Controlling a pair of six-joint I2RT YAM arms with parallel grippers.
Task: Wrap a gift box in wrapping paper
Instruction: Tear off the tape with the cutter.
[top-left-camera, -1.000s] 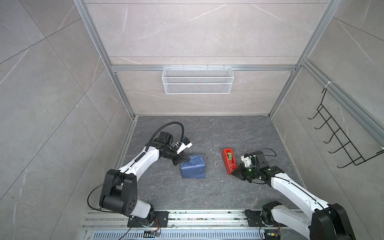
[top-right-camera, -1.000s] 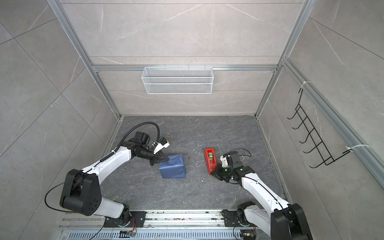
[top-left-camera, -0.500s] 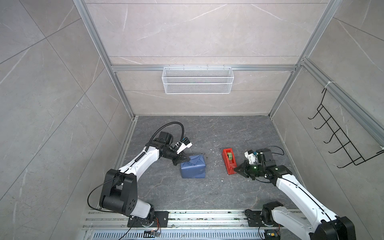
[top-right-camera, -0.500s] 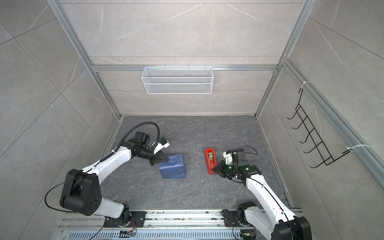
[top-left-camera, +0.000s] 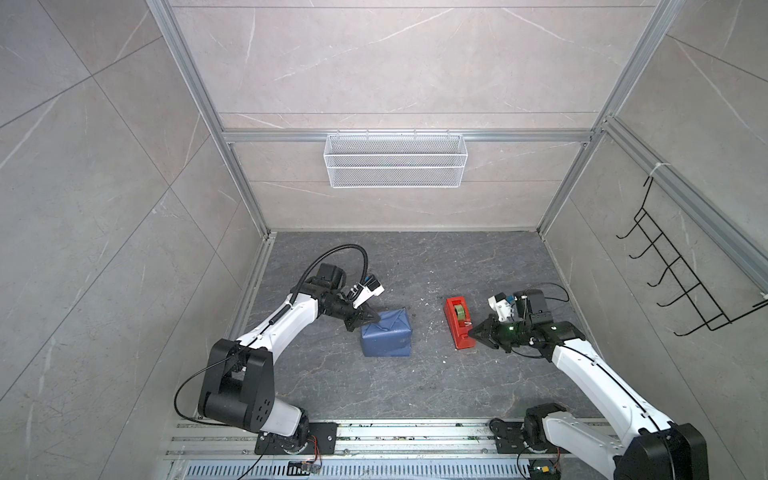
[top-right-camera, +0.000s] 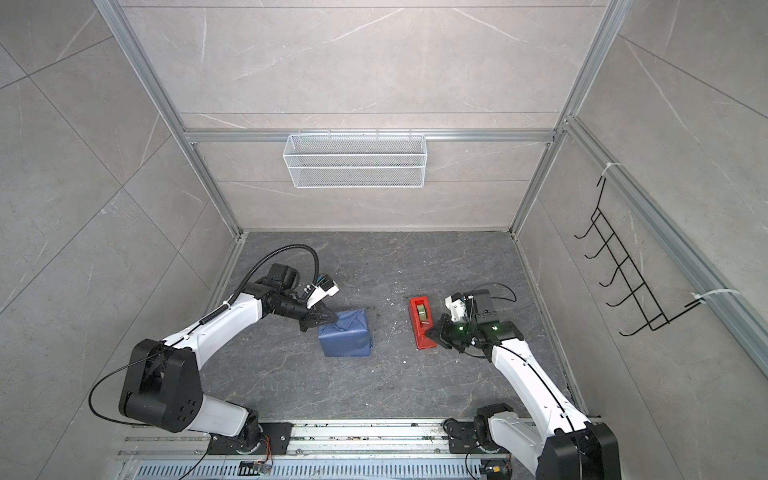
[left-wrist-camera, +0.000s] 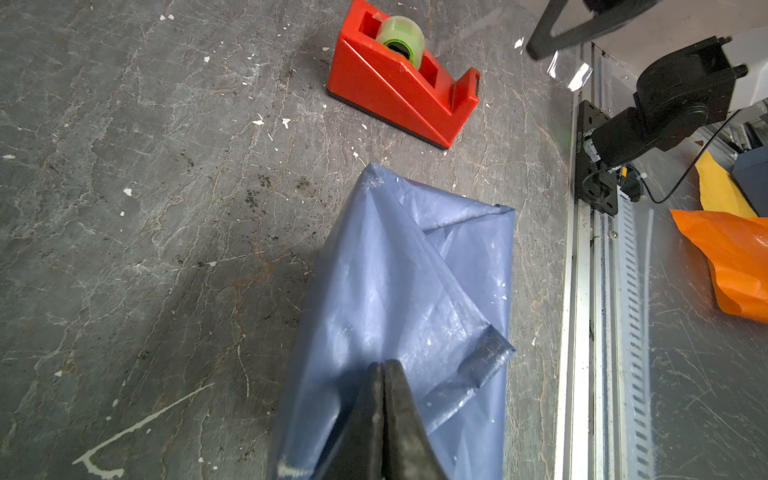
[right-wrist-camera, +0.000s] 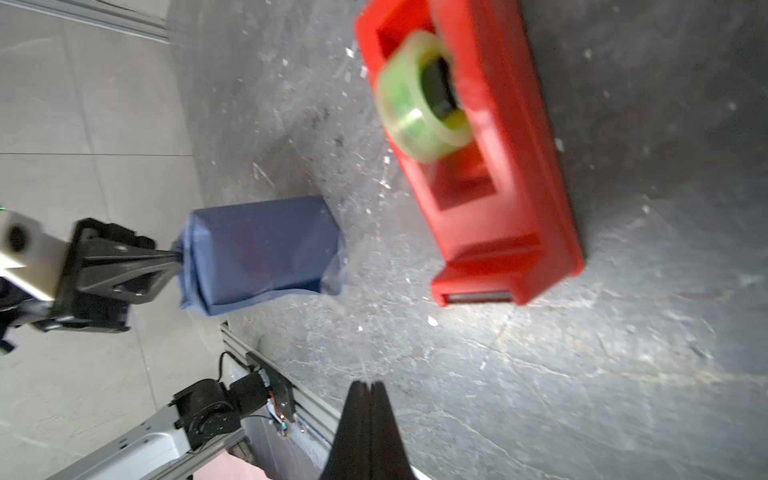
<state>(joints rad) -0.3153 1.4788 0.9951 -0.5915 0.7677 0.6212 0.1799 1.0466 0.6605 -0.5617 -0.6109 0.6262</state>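
While left pincer (top-left-camera: 375, 320), jaws together, pins end fold of wrapping paper (top-left-camera: 386, 338) (gift box hidden inside, on worktop (top-left-camera: 374, 386)), slip could let flap spring open; right pincer (top-left-camera: 472, 332), likewise together, beside tape dispenser (top-left-camera: 457, 324).

The bench (top-left-camera: 374, 266) is a dark grey, marble-veined slab, scuffed and dotted with small white flecks (left-wrist-camera: 257, 121). On it rests the wrapping paper (top-left-camera: 386, 338), folded into a creased blue block. Near it, not touching, stands a red tape dispenser (top-left-camera: 458, 322).
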